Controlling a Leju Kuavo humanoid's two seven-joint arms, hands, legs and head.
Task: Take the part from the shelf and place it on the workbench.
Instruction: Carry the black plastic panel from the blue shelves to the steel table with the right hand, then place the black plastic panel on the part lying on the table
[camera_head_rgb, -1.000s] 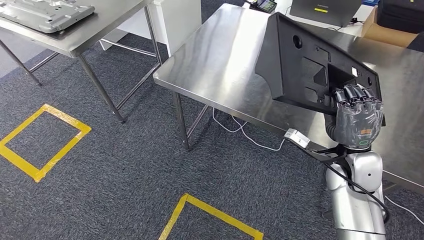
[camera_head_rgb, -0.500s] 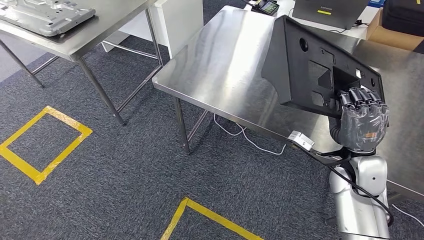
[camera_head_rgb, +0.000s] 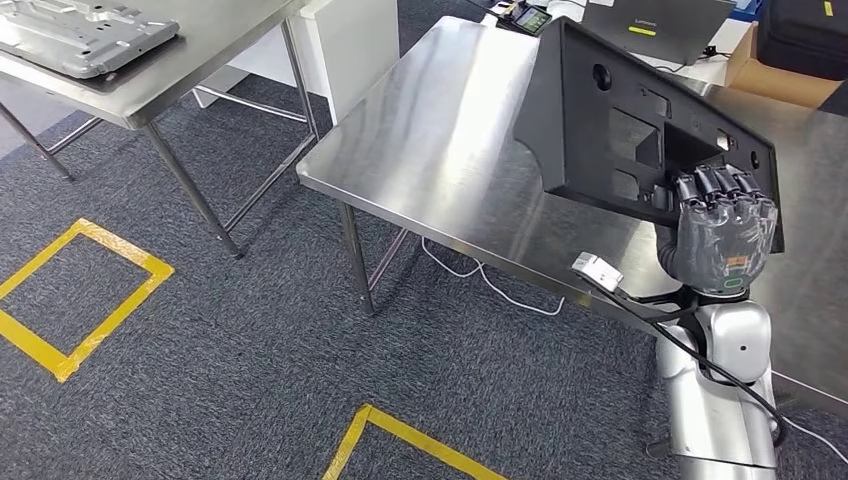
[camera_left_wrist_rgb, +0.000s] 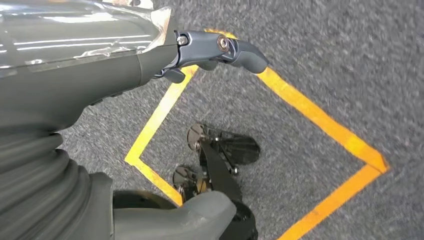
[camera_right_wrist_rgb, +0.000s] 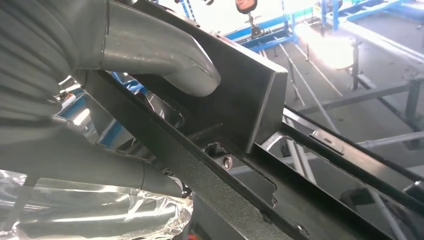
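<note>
The part is a large black flat panel with cut-outs, held tilted on edge above the steel workbench. My right hand grips its lower right edge, fingers curled over the rim. In the right wrist view the thumb presses on the black panel and the fingers wrap under it. My left hand hangs over the carpet with fingers and thumb apart, holding nothing.
A second steel table at the upper left carries a grey metal plate. Yellow tape squares mark the carpet. A laptop and a cardboard box sit at the workbench's far side. A white cable hangs under it.
The whole picture has shifted a little, so the camera has moved. The right hand still holds the black part tilted over the workbench, slightly higher in the picture.
</note>
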